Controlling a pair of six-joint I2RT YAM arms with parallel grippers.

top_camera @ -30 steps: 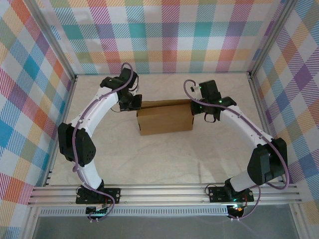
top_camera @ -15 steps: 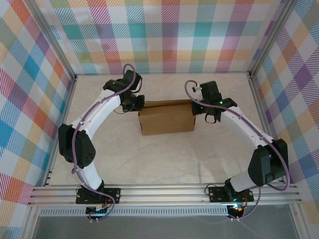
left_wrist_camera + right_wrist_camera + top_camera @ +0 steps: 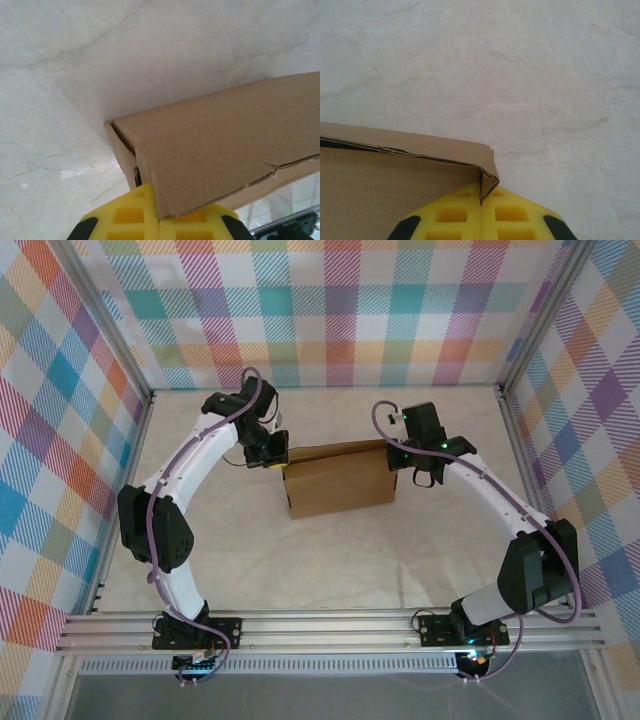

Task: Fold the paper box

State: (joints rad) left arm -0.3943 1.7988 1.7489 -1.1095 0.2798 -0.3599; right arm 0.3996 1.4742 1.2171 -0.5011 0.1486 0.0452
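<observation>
Paper box (image 3: 338, 490) sits folded up. At its back corners the left gripper (image 3: 158, 220) and right gripper (image 3: 481, 212) pinch tight, probably to keep it shut.

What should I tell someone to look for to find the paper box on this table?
Start at the pale marbled table, walled by colourful plaid panels. Between the two white arms sits the paper box, its far corners pinched by the left gripper and right gripper. It is the only plain brown cardboard thing there.
</observation>
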